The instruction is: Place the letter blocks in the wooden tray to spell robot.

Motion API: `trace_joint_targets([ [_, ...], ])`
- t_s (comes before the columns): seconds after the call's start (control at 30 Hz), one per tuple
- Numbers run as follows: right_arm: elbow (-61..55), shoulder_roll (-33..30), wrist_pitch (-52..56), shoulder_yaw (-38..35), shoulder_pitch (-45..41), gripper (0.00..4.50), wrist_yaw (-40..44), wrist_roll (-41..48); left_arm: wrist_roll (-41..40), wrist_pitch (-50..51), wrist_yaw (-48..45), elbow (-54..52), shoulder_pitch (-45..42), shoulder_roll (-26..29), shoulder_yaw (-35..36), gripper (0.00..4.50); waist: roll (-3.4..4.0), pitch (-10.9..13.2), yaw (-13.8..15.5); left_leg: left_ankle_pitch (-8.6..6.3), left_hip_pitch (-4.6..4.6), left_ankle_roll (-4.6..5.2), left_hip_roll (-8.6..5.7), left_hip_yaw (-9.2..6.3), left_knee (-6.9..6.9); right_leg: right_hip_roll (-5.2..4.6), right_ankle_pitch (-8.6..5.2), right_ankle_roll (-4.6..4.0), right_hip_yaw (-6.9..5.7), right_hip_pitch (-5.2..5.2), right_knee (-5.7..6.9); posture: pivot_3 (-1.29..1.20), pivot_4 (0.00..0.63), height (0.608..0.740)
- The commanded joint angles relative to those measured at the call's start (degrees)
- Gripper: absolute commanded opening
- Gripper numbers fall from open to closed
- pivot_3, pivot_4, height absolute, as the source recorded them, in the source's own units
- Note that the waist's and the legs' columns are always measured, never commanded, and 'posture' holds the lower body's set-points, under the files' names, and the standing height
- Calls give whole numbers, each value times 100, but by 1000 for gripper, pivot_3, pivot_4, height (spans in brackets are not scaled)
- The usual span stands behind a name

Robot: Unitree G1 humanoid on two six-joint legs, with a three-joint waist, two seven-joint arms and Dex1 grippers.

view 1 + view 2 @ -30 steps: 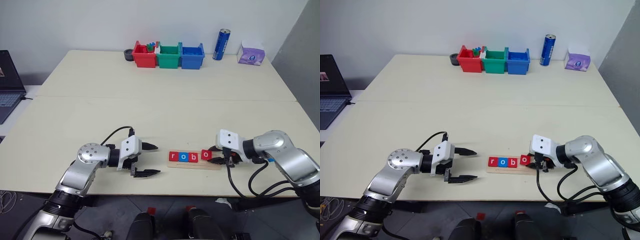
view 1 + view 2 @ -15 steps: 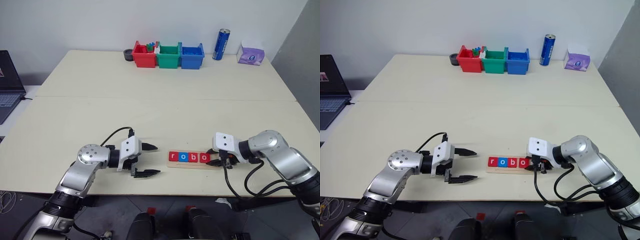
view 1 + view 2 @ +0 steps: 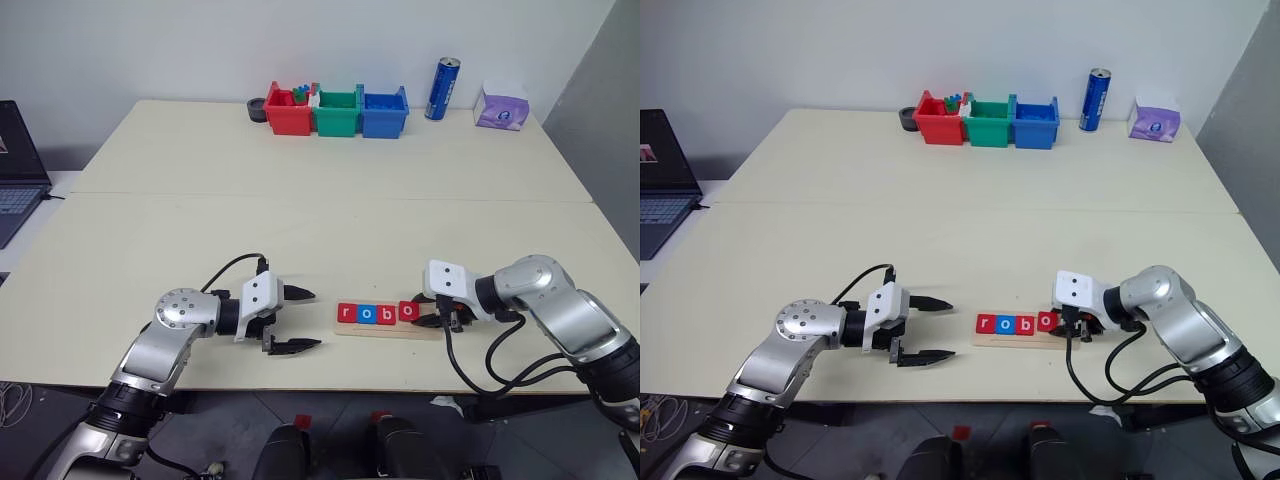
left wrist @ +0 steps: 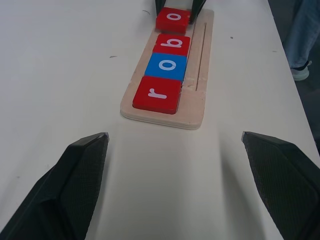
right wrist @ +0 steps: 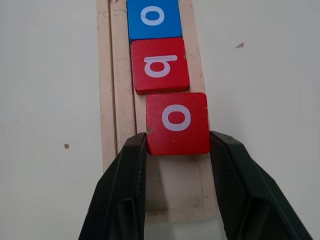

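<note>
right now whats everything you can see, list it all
letter blocks: four, red r, blue o, red b, red o, in a row on the tray
wooden tray: one, pale, near table edge
bins: three, red, green, blue, far side
can: one, blue, right of bins
tissue box: one, purple, far right
laptop: one, dark, far left
table: cream
left gripper: open, left of tray
right gripper: closed on the last red o
</note>
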Motion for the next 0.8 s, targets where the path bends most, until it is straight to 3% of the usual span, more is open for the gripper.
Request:
trace_joint_targets([
  [0.03, -112, -15, -94, -38, -131, 2153, 122, -22, -34, -1, 19, -230, -48, -17, 2, 4500, 0, 0, 0, 0, 0, 0, 0, 0, 0, 0, 0, 0, 0, 0, 0, 0, 150, 740],
  [0.27, -191, -4, -132, -93, -161, 4479, 176, -2, -36, 15, 19, -246, -52, -16, 1, 4500, 0, 0, 0, 0, 0, 0, 0, -1, 0, 0, 0, 0, 0, 0, 0, 0, 150, 740],
  [0.57, -593, 149, 526, -715, -185, 4479, -93, 577, -31, -13, 14, -227, -38, 10, 35, 4500, 0, 0, 1, 0, 0, 0, 0, -4, 0, 0, 0, 0, 0, 0, 0, 0, 150, 740],
  [0.67, -474, 274, 487, -741, -167, 3896, -389, 424, -34, -20, 13, -222, -22, 14, 42, 4500, 0, 0, 0, 0, 0, 0, 0, -4, 0, 0, 0, 0, -1, 0, 1, 0, 150, 740],
  [0.8, -139, 403, 158, -548, -216, 2434, -759, 23, -23, -82, -10, -157, -17, 17, 45, 4500, 0, 0, 0, 0, 0, 0, 0, -1, 0, 0, 0, 0, 0, 0, 1, 0, 150, 740],
])
